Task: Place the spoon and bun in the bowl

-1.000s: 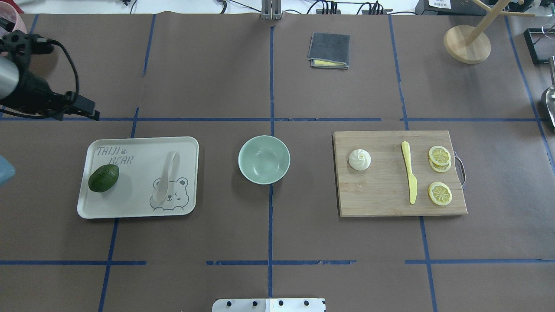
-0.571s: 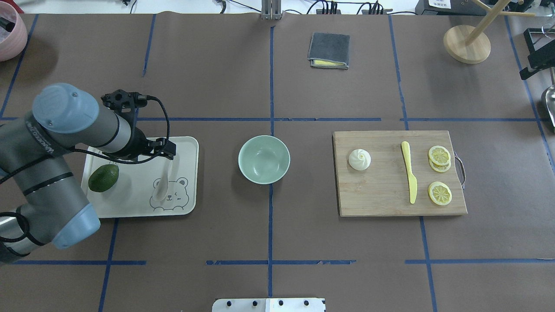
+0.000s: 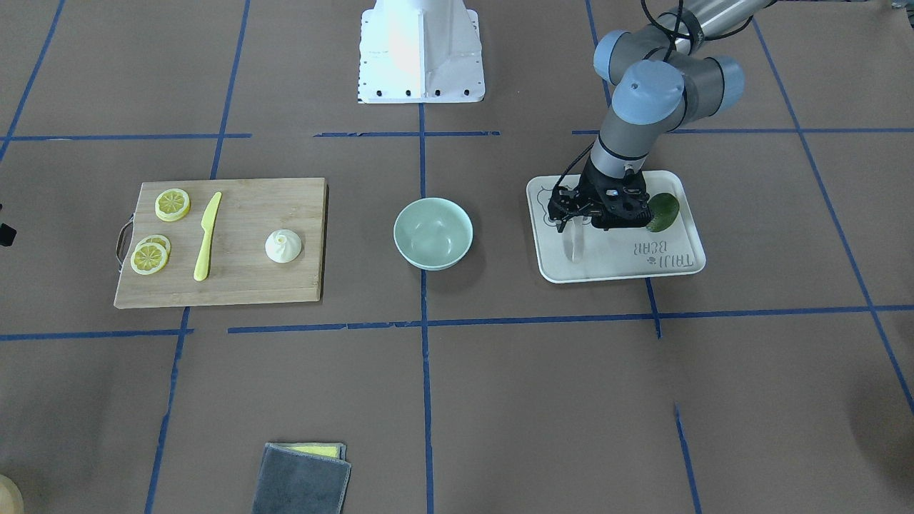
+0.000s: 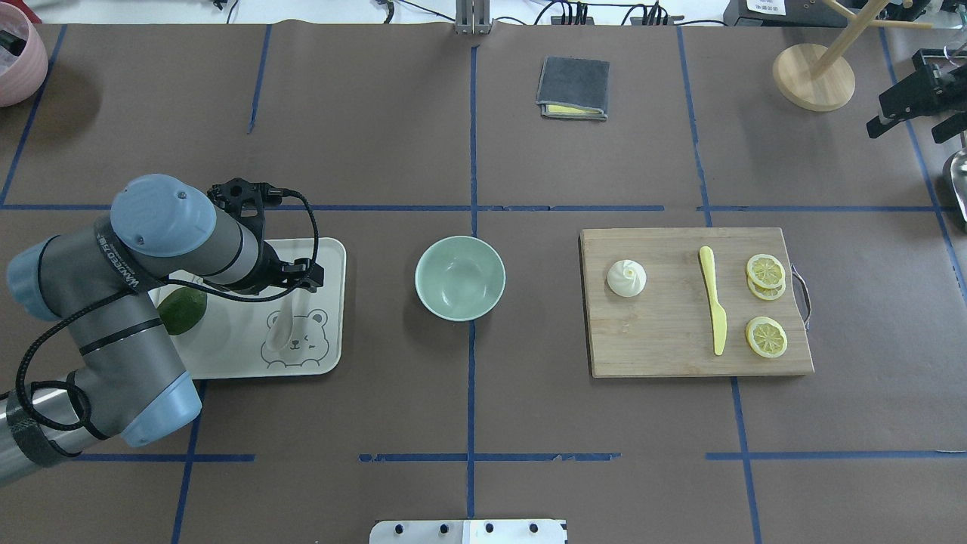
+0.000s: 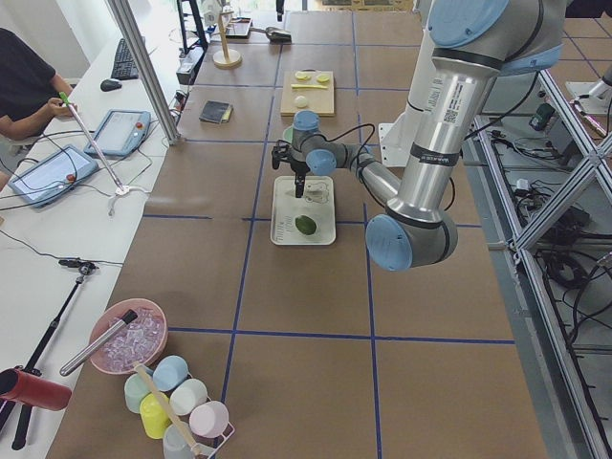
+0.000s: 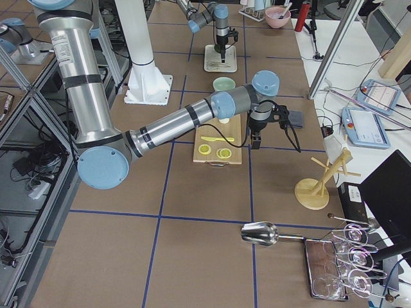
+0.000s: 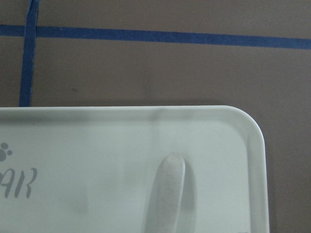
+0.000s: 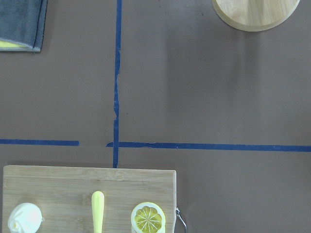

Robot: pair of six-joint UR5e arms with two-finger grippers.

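Observation:
The pale spoon lies on the white bear tray, scoop toward the robot. It also shows in the front view and the left wrist view. My left gripper hovers over the spoon's handle end and looks open and empty. The white pleated bun sits on the wooden cutting board. The mint-green bowl stands empty between tray and board. My right gripper is open and empty at the far right edge, well away from the bun.
A dark green avocado lies on the tray beside my left arm. A yellow knife and lemon slices share the board. A folded grey cloth, a wooden stand and a pink bowl stand at the back.
My left arm has swung in from the far left to over the tray and the spoon's handle. My right gripper has come into view at the right edge.

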